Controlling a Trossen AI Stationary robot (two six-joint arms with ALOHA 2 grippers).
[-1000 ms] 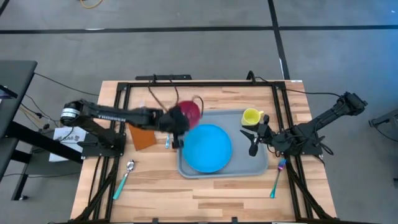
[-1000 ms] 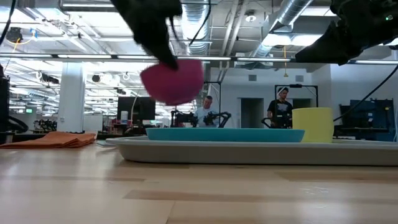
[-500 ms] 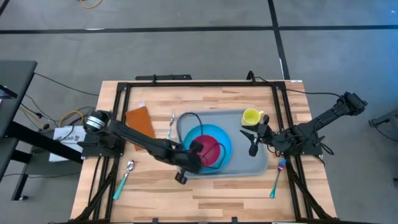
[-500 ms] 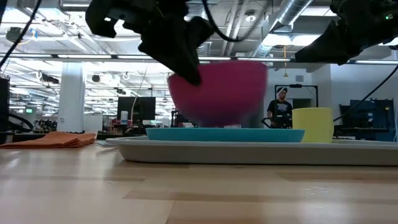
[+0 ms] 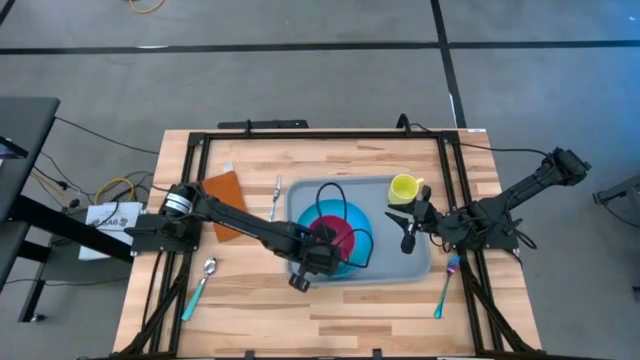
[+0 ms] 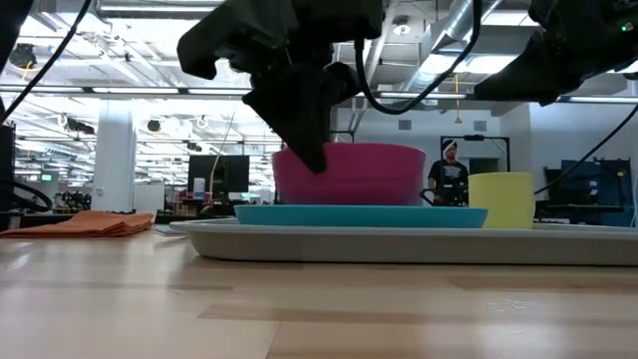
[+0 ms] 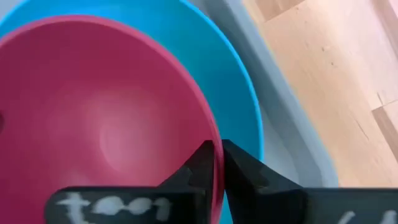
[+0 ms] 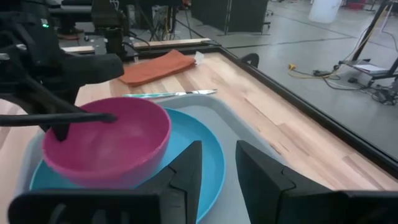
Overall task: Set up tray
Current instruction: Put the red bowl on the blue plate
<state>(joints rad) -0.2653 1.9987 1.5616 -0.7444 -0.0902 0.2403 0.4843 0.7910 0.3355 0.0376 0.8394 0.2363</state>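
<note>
left end effector (image 5: 318,243) over the tray (image 5: 410,268).

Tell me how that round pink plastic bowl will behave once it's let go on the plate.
The round pink plastic bowl looks thin-walled and stiff, so probably light. It sits level on the flat bright blue plate, so tipping seems unlikely. Smooth plastic on plastic may slide if the left gripper, pinching its rim, drags away.
</note>
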